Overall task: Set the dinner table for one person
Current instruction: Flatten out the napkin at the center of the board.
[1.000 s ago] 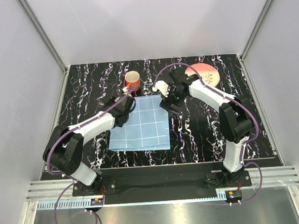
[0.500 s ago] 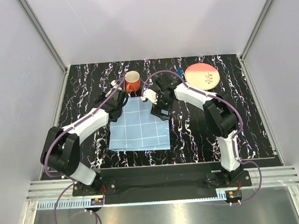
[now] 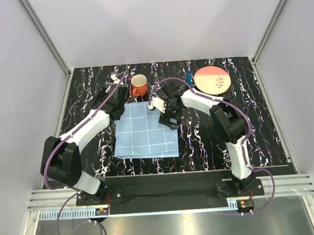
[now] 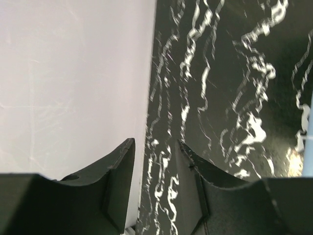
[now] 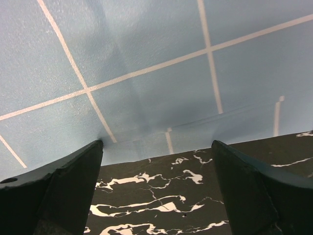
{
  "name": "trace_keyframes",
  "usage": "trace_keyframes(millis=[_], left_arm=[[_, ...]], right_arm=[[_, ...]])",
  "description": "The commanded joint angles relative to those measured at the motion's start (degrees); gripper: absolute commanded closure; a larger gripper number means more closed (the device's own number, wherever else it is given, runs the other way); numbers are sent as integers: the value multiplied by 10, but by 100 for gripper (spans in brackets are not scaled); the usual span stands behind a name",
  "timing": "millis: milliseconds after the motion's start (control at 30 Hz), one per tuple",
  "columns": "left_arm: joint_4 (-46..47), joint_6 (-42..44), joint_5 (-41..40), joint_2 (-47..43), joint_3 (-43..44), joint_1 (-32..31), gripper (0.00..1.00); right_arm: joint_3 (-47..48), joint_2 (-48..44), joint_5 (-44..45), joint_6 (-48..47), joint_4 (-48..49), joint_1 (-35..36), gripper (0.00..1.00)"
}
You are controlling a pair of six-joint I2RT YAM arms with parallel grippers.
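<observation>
The dinner table (image 3: 256, 123) is black with white streaks. On its middle lies a light-blue checked mat (image 3: 146, 130). My right gripper (image 3: 169, 119) hangs low over the mat's right edge, open wide; in the right wrist view the mat (image 5: 146, 58) edge and bare table (image 5: 161, 205) lie between its fingertips (image 5: 95, 152), nothing held. My left gripper (image 3: 117, 83) is left of the orange mug (image 3: 139, 85), near the back. Its jaws (image 4: 155, 143) stand partly apart with nothing between them, over the table (image 4: 220, 98) by the white wall (image 4: 73, 73).
A pink-and-orange plate (image 3: 212, 80) sits at the back right, with a small blue object (image 3: 188, 74) just left of it. White walls close in the table at the back and both sides.
My left gripper has left the mat's back-left corner and swung back and left, to beside the mug. My right gripper has moved left and down onto the mat's right edge.
</observation>
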Motion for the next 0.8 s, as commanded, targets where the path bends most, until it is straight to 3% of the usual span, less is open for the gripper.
trace_keyframes(millis=[0, 767], left_arm=[[45, 36, -21, -28, 42, 5, 56], [42, 60, -13, -46, 60, 4, 56]], right_arm=[[-12, -1, 14, 11, -1, 6, 0], [-78, -43, 66, 39, -19, -35, 0]])
